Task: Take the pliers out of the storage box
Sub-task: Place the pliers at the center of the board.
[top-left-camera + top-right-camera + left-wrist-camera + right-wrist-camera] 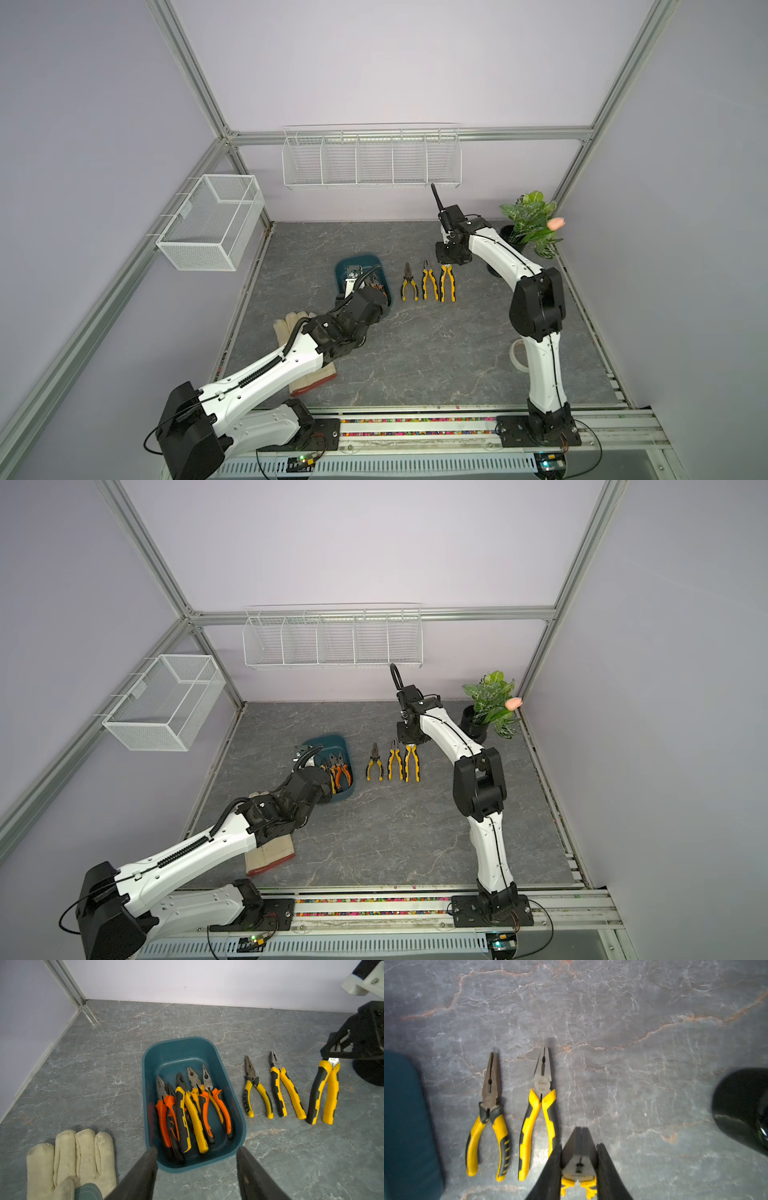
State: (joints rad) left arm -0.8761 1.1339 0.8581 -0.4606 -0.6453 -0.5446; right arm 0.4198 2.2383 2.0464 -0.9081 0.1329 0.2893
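Seemingly placing, right gripper (579, 1146) clamps pliers (331, 1093) beside the box (176, 1051); left gripper (196, 1148) gapes above it, next to dip.

Soft, even light; wide-angle edges bow.
Either side of the right gripper (579, 1145), the storage box (404, 1126) and black pot (741, 1109) blur out.

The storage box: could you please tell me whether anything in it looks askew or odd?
Nothing looks damaged or spilled. The five pliers in the storage box lie jumbled, handles overlapping and crossing, unlike the three yellow-handled ones in a neat row on the table beside it.
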